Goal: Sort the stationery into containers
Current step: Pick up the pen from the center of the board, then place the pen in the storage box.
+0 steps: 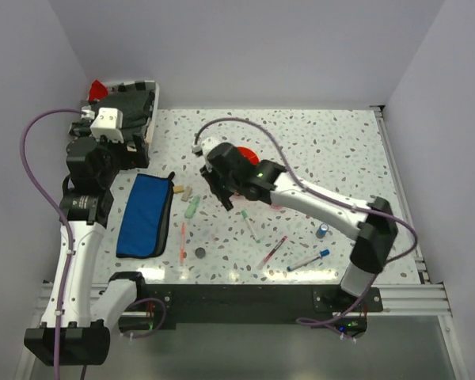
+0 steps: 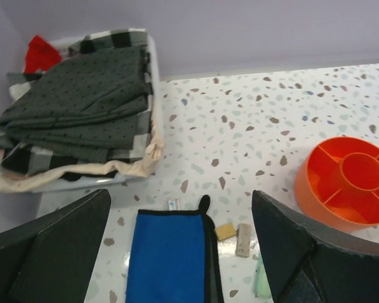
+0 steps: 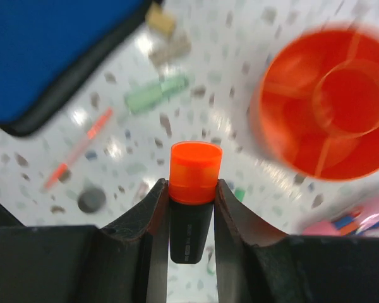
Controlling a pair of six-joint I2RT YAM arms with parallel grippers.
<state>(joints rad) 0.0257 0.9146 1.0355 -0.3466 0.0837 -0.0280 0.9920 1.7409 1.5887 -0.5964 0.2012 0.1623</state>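
- The stubby plastic highlighter (image 3: 196, 169), with an orange cap and a black barrel, looks light, stiff and smooth; I judge it slippery rather than fragile, and the cap is the one part that might pull loose.
- The best hold is across the barrel just under the cap, where the sides are flat enough for two fingers; squeezing the cap alone would risk it sliding out.
- My right pincer (image 3: 191, 197) is drawn in narrow and clamped on that highlighter; the dark fingers (image 3: 153, 214) press it from both sides at the join of cap and barrel, cap pointing away from my wrist.
- It sits at the lower centre of the right wrist view, and seems lifted off the speckled white table (image 3: 240, 38); the ground behind it is blurred, so I cannot tell how high.
- The round orange plastic organiser (image 3: 270, 129) with its inner cup lies at the upper right of that view, apart from the highlighter; the flat blue fabric pouch (image 3: 50, 50) with a black edge fills the upper left.
- Between them on the table lie a pale green marker (image 3: 156, 93), a thin red pen (image 3: 79, 148) and a small dark disc (image 3: 91, 200), none of them touching my fingers.
- My left pincer (image 2: 180, 208) stands wide apart and holds nothing; it hangs over the pouch's upper end, touching neither it nor the table.
- Dropping the highlighter upright into the organiser should be easy, given its stiffness.
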